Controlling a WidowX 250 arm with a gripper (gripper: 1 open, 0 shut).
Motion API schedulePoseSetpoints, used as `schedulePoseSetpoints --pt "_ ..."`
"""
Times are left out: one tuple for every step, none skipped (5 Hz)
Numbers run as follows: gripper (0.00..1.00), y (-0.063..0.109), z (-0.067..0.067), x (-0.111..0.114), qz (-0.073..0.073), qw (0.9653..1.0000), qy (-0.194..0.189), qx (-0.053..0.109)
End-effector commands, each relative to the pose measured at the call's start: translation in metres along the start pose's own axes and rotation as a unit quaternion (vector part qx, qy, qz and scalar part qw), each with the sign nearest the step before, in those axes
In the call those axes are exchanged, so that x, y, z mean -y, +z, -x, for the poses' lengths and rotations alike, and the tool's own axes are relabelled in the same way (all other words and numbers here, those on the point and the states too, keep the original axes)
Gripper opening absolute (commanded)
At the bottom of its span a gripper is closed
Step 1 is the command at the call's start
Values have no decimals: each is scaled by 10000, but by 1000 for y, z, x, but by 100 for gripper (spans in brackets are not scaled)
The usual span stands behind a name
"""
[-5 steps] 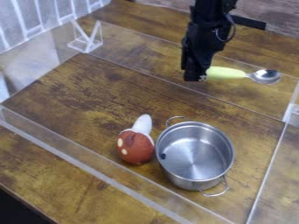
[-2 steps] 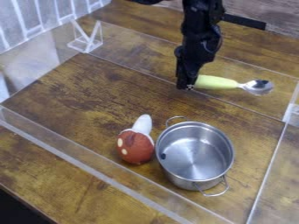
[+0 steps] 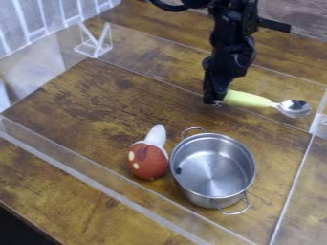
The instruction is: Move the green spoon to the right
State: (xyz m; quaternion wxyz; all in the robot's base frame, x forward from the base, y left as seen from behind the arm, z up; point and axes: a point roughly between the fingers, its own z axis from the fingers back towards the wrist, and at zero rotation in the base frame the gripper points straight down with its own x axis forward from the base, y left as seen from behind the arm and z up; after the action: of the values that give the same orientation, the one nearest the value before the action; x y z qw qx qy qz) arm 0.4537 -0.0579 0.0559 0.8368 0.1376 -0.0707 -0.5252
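The green spoon (image 3: 254,100) lies low over the wooden table at the right, its yellow-green handle pointing left and its silver bowl (image 3: 296,108) close to the right edge. My black gripper (image 3: 215,97) comes down steeply onto the handle's left end and is shut on it. The fingertips hide the very tip of the handle. I cannot tell whether the spoon touches the wood.
A steel pot (image 3: 213,168) stands at the front, with a toy mushroom (image 3: 149,158) lying against its left side. Clear plastic walls (image 3: 76,163) border the work area. A clear stand (image 3: 92,40) sits at the back left.
The gripper and the spoon moved together toward the front and slightly right. The spoon now slants with its bowl lower in the picture.
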Motion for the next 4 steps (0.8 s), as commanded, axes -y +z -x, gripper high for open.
schedulePoseSetpoints --pt "0 32 -19 -12 -346 9992 91 171" --pt "0 33 -31 -6 -353 9992 103 141" --pt "0 37 -38 -5 -348 9986 -299 247" --pt "0 39 -37 -3 -365 9968 -625 334"
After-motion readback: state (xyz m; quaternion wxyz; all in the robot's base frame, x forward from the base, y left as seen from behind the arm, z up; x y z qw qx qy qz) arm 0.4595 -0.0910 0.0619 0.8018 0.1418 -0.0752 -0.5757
